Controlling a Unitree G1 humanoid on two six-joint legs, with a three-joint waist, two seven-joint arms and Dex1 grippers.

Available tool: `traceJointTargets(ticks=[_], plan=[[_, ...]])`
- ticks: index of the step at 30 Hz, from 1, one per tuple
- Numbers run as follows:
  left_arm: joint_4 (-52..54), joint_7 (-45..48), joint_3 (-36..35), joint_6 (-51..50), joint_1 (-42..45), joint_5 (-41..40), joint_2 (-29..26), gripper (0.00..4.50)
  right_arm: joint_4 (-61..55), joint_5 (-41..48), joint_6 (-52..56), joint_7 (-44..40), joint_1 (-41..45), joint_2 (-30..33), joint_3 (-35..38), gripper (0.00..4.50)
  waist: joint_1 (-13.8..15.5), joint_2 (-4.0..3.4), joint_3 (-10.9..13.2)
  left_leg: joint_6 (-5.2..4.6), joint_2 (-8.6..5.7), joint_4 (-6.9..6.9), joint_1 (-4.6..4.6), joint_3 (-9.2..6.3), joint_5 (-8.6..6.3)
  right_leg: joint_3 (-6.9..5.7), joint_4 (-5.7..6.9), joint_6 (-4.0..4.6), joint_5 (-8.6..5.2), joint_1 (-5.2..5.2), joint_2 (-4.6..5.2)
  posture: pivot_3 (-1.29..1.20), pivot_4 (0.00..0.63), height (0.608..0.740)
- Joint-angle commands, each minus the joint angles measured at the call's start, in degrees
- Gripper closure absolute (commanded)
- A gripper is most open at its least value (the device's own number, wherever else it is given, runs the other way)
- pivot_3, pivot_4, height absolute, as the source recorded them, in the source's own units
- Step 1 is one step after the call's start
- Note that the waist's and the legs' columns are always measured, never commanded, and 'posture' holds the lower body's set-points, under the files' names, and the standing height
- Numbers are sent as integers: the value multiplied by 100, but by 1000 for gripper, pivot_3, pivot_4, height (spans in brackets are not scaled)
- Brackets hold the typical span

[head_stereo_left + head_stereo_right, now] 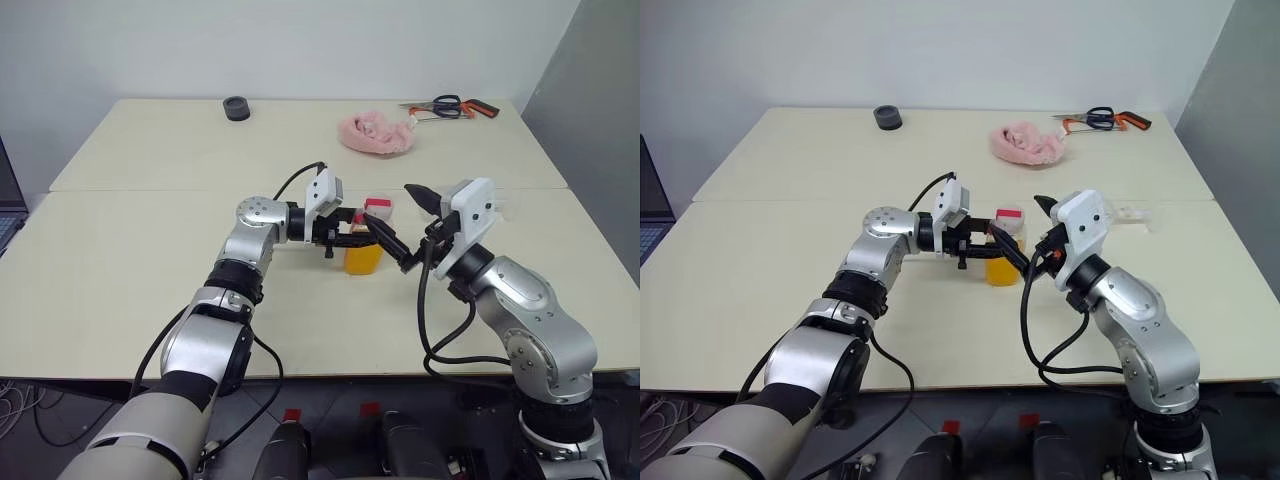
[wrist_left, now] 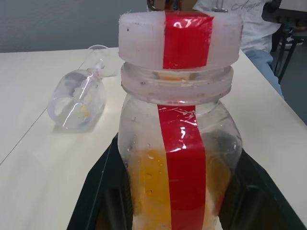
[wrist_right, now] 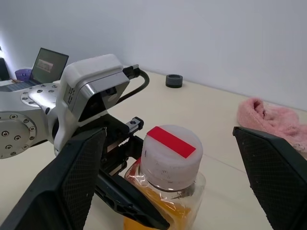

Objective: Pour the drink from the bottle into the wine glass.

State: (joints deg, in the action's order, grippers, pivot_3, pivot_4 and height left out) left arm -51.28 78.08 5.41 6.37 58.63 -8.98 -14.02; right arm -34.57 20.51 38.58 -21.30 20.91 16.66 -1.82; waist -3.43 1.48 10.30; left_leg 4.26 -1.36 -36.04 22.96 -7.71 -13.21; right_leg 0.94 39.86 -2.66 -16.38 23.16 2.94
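The bottle (image 1: 364, 240) was small, clear plastic, with a red strip running up its side and across its thick white cap (image 3: 172, 150), which was on. It stood upright near the middle of the counter (image 1: 150, 250). The drink (image 2: 153, 191), bright orange, filled only about the lower half of it; drops clung to the inside wall above.

The left gripper (image 1: 372, 234) reached in level from the bottle's left, its jaws closed on the bottle's body, one black finger on each side. The right gripper (image 3: 172, 182) hung just right of the bottle with its jaws spread wide, holding nothing. In the right wrist view the two fingers stood either side of the cap, well clear of it, one finger (image 3: 67, 187) in front of the left gripper's white housing.

The glass (image 2: 79, 98) lay on its side on the counter behind and to the right of the bottle, its mouth turned toward the bottle. I saw only a faint orange trace inside it.

Farther back from the bottle lay a pink cloth (image 1: 375, 133), scissors (image 1: 450, 107) beyond that toward the far right corner, and a small black ring (image 1: 236, 108) to the far left.
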Motion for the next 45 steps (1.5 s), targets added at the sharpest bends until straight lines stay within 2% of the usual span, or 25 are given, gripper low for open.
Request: traceJointTargets(ticks=[1, 15, 39, 42, 43, 44, 45], plan=[[203, -25, -147, 17, 106, -153, 16, 2785, -176, 164, -1, -41, 102, 58, 106, 0, 0, 0, 0, 0, 0, 0, 0, 0, 0, 0, 0, 0, 0, 0, 0, 0, 150, 740], [210, -37, -176, 29, 90, -169, 78, 2785, -76, 322, 273, 70, 262, 140, -52, 0, 0, 0, 0, 0, 0, 0, 0, -1, 0, 0, 0, 0, 0, 0, 0, 0, 150, 740], [200, -44, -168, 43, 108, -145, 99, 2785, 693, 388, 184, 108, 665, -248, -42, 0, -2, 0, 0, 0, 0, 1, 0, 0, 0, 0, 0, 0, 0, 1, 0, 0, 150, 740], [217, -46, -162, 40, 94, -144, 103, 2785, 734, 378, 143, 138, 691, -296, -26, 580, -2, 0, 0, 0, 0, 1, 0, 0, 0, 0, 0, 0, 0, 1, 0, 0, 150, 740], [218, -45, -162, 41, 91, -144, 103, 2785, 742, 374, 134, 143, 696, -305, -21, 897, -2, 0, 0, 0, 0, 1, 0, -1, 0, 0, 0, 0, 0, 1, 0, 0, 150, 740], [224, -45, -160, 40, 86, -144, 104, 2785, 745, 367, 126, 145, 695, -308, -20, 988, -2, 0, 0, 0, 0, 1, 0, -1, 0, 0, 0, 0, 0, 1, 0, 0, 150, 740], [223, -44, -159, 40, 82, -144, 103, 2785, 756, 349, 112, 146, 695, -311, -26, 1423, -1, 0, 0, 0, 0, 1, 0, 0, 0, 0, 0, 0, 0, 1, 0, 0, 150, 740]])
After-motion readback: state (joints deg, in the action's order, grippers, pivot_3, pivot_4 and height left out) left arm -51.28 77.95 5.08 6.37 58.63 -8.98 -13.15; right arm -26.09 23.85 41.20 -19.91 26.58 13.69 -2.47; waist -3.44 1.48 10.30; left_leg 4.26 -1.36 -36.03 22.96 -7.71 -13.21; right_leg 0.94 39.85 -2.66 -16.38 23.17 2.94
